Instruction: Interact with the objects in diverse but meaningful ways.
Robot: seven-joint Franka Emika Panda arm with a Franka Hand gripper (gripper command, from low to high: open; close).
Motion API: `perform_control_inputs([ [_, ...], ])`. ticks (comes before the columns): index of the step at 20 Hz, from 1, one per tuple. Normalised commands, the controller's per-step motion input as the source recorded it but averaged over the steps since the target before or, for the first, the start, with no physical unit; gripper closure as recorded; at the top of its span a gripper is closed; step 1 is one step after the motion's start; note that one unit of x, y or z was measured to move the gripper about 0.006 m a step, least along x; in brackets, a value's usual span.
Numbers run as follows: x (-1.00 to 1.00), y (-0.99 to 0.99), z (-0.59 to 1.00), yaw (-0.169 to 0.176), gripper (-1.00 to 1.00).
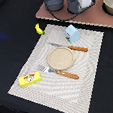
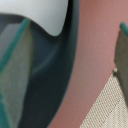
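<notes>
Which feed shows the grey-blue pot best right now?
The exterior view: the grey-blue pot sits whole on the pinkish board, beside the gripper. The wrist view shows a blurred dark curved wall, probably the pot's side, too close to read.

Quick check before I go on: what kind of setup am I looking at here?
Most likely a tabletop play-kitchen test setup, not a real kitchen: a woven placemat laid with a round wooden plate, a toy knife and fork, plus a yellow banana and a grey-blue two-handled pot nearby.
</notes>
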Motion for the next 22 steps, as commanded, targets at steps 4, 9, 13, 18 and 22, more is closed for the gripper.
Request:
perform_control_inputs([
  [4,-0.32,0.2,0.91,0.088,-1.0],
  [9,-0.09,0.04,0.98,-0.004,-1.0],
  [13,-0.01,-0.41,0.53,-0.119,-1.0],
  [18,-0.19,-0.71,0.09,-0.127,-1.0],
  [22,-0.3,-0.67,-0.03,-0.142,-1.0],
])
